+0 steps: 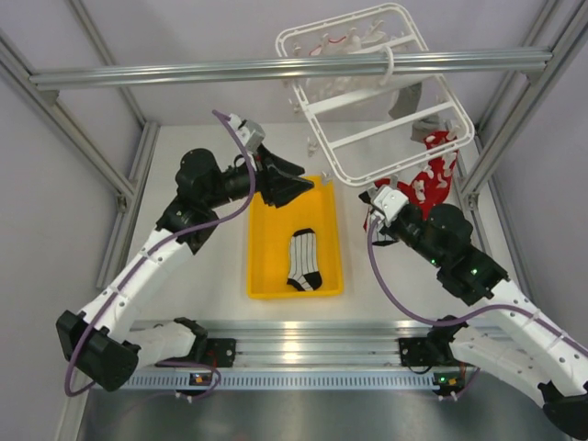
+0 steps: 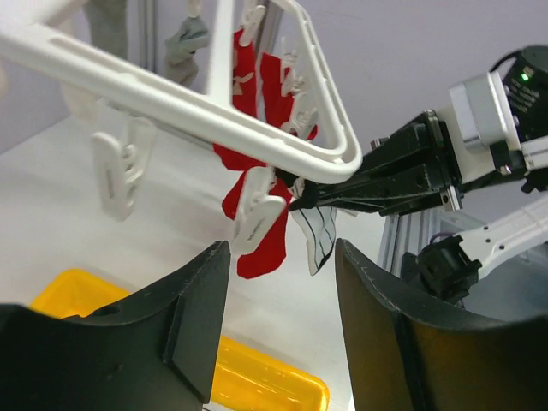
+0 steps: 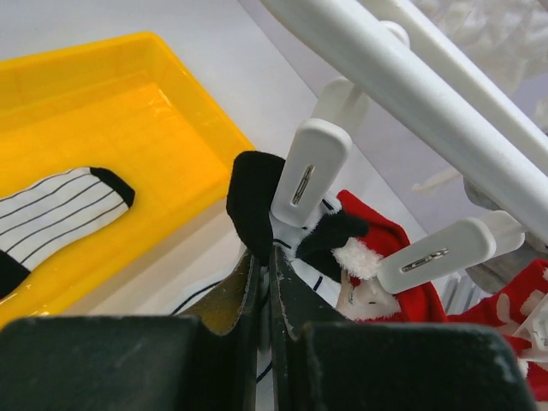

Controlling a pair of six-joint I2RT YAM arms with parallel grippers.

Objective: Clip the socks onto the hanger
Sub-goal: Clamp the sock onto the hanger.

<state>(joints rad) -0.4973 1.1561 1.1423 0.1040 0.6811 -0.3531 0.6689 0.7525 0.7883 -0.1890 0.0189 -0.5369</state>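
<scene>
Right gripper (image 3: 265,274): pinched shut on a striped sock (image 3: 253,201), pushing its black toe up against a clip (image 3: 304,175), probably so the clip can bite the fabric.
Left gripper (image 2: 281,257): fingers spread wide and holding nothing, facing the frame over the tray's far end; I'd guess it waits to squeeze that clip open.
Hanger (image 3: 402,94): upper right of the overhead view, hooked over the grey beam (image 1: 184,72) and hanging tilted, which leaves its clips dangling within reach.
Red socks (image 1: 430,179): clipped on, right of centre.
Spare striped sock (image 1: 305,260): flat in the yellow tray (image 1: 271,239), centre of the frame.
Writing: none I can read.
</scene>
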